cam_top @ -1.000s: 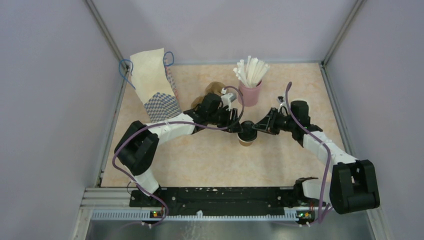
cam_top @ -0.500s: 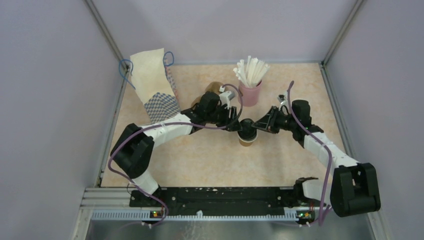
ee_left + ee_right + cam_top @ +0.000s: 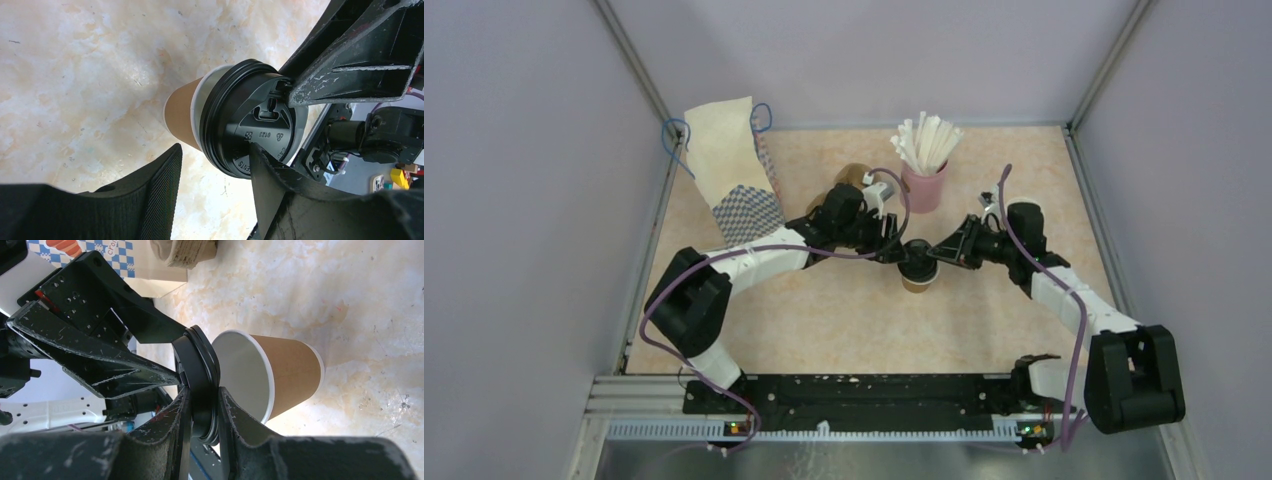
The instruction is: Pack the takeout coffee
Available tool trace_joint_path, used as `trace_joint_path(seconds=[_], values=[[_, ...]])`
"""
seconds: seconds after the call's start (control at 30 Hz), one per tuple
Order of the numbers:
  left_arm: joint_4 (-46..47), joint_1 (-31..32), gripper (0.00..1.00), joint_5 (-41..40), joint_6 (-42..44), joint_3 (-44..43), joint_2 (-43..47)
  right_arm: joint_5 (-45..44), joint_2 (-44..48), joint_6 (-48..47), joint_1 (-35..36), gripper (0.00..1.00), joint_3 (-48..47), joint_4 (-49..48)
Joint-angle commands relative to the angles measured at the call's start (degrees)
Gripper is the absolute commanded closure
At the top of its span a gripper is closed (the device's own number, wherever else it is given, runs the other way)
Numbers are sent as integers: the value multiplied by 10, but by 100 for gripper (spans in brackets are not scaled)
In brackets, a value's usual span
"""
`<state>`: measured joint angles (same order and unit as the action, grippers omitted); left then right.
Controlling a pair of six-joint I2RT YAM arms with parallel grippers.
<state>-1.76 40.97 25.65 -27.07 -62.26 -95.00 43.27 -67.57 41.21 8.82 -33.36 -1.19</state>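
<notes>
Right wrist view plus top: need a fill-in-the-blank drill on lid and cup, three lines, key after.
The right fingers pinch the edge of the black ____.
The brown paper cup is ____ inside.
The pink cup holds white ____.
Missing words: lid, white, straws.

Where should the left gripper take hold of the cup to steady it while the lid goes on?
Best pinch the cup by its brown side wall, below the white rim, coming in level from the left: it stands upright, and the right gripper pinches the lid from the right.
</notes>
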Motion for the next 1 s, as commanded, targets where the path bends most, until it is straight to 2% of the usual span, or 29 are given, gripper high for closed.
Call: trace_joint_path(seconds=[0.0, 0.67, 0.97], values=[[3, 1, 43, -4, 5, -2, 1, 18, -3, -1, -2, 82, 2, -22], [6, 3, 43, 0, 7, -6, -24, 1, -12, -24, -2, 80, -1, -2], [6, 3, 43, 0, 8, -7, -27, -12, 3, -28, -3, 70, -9, 11]])
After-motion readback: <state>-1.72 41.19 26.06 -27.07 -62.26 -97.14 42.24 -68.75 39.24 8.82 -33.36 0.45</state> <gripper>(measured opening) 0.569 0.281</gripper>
